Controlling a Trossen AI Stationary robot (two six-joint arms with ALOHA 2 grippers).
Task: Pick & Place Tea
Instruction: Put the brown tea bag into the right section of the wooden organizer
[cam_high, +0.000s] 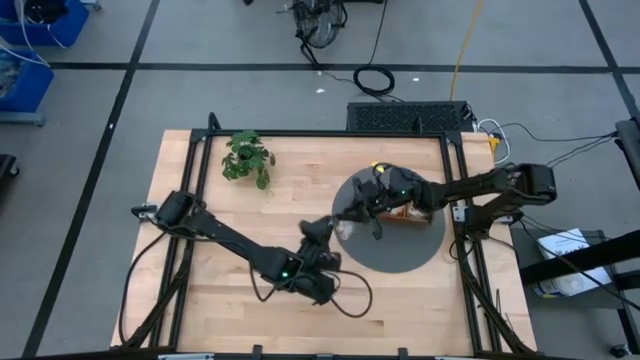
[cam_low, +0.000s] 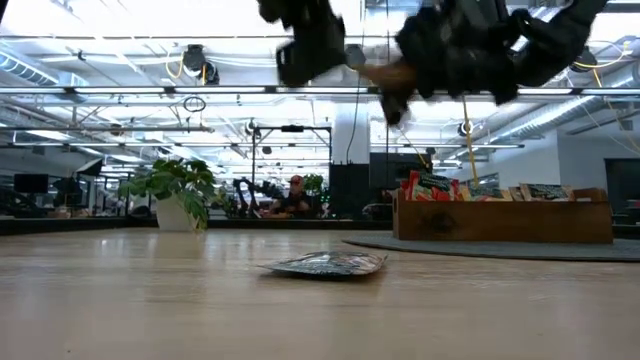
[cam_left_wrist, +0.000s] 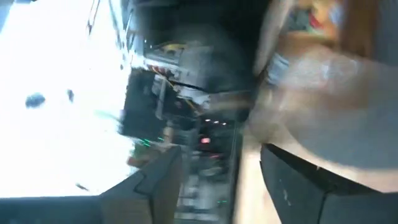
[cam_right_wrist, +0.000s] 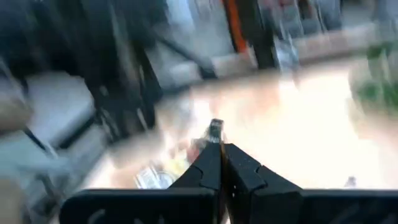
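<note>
One tea sachet (cam_low: 325, 264), silvery and flat, lies on the wooden table, in front of the grey round mat (cam_high: 400, 255); in the high view it is hidden under my left arm. The brown wooden tray (cam_low: 500, 222) stands on the mat with several sachets upright in it. Both grippers hang above the table, close together near the mat's left edge. My left gripper (cam_left_wrist: 211, 186) is open with nothing between its fingers. My right gripper (cam_right_wrist: 222, 146) is shut, with a small thin thing (cam_right_wrist: 216, 129) sticking out past its tips, apparently a sachet seen edge-on. My right gripper pinches a small thin thing (cam_right_wrist: 216, 129) between its two fingertips, with only a bit showing past them. The picture is blurred, so which part of it the fingers have cannot be told. The fingers lie about level, high above the table, and the thing is lifted clear.
A small leafy plant (cam_high: 247, 158) stands at the table's far left. The tray (cam_high: 408, 212) lies under the right arm. Bare wood stretches along the table's near and left sides. A person sits far off in the room behind (cam_low: 296, 190).
</note>
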